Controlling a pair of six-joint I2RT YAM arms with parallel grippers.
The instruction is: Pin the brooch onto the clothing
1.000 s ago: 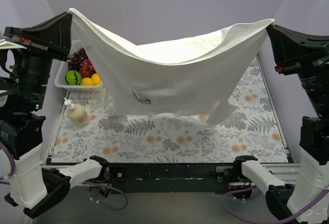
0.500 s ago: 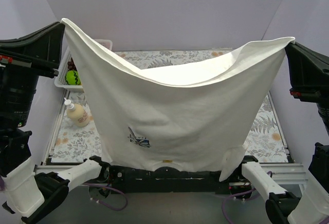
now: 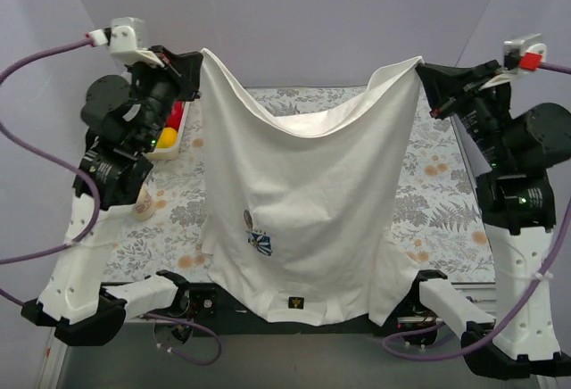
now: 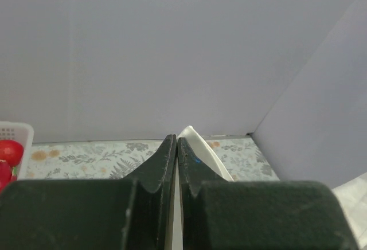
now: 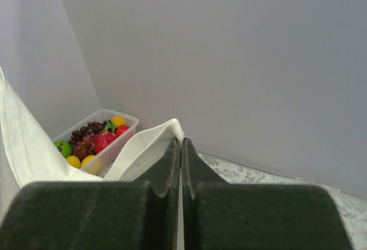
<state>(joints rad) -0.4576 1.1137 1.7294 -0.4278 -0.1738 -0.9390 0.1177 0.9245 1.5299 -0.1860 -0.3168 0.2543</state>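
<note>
T-shirt [image 3: 312,193] hangs spread between both arms, hem up, neck end down over the near edge of the floral surface [image 3: 437,193]. Left gripper [image 3: 200,57]: jaws clamped on the shirt's upper-left corner. Right gripper [image 3: 419,68]: jaws clamped on the upper-right corner. Both wrist views show white fabric pinched in closed jaws. Brooch [image 3: 249,219] sits on the shirt front, low and left of centre, just above the flower print [image 3: 260,243]. Can't tell if it's pinned through. Neck label [image 3: 293,301] is at the shirt's bottom centre. Fruit basket [image 3: 175,126] is beyond the shirt's left edge.
</note>
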